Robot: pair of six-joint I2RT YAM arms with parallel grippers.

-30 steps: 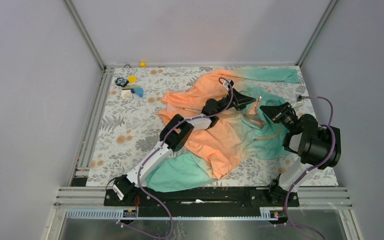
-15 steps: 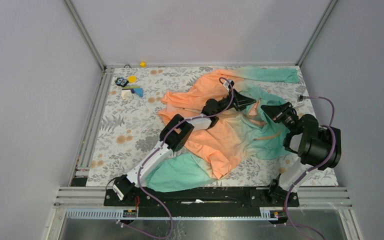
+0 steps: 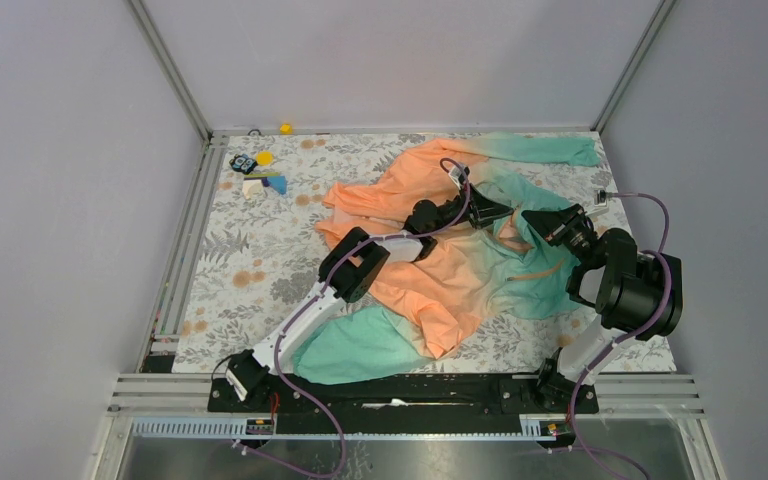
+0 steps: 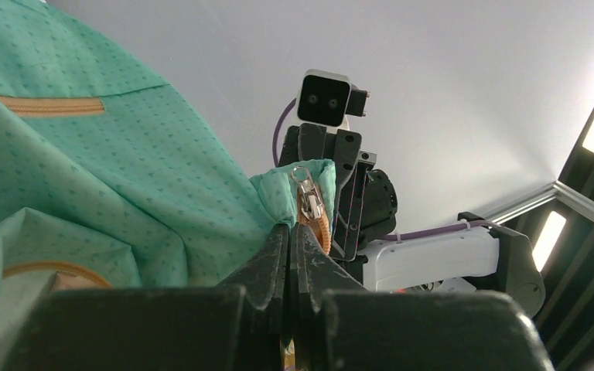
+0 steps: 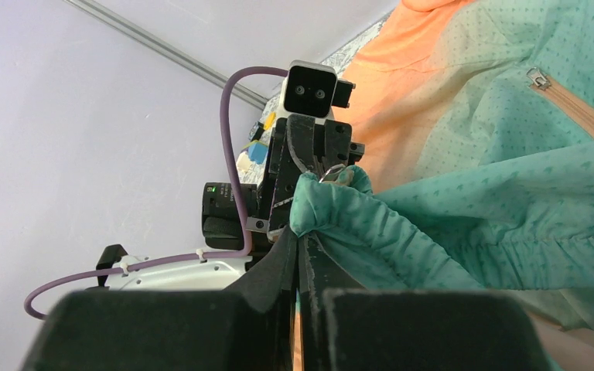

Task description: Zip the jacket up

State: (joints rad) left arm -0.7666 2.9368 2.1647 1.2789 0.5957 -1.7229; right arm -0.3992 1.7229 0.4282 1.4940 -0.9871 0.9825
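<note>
The jacket (image 3: 440, 260) lies spread on the table, orange at the shoulders and mint-teal at the hem. Over its teal front, my left gripper (image 3: 506, 210) and right gripper (image 3: 528, 215) meet tip to tip. In the left wrist view my left gripper (image 4: 290, 232) is shut on the teal edge beside the orange zipper tape. The silver zipper slider (image 4: 308, 197) hangs just past its tips. In the right wrist view my right gripper (image 5: 300, 236) is shut on a bunched teal hem corner (image 5: 332, 197). An orange pocket zipper (image 5: 576, 108) shows behind it.
Small coloured toys (image 3: 260, 175) lie at the back left of the floral tablecloth (image 3: 250, 260), and a yellow piece (image 3: 285, 128) sits by the back rail. Grey enclosure walls stand on three sides. A teal sleeve (image 3: 360, 345) reaches the near edge.
My left gripper has barely moved with its zipper edge, staying close to the right gripper. The pale strip of zipper seen between them earlier is still in sight.
</note>
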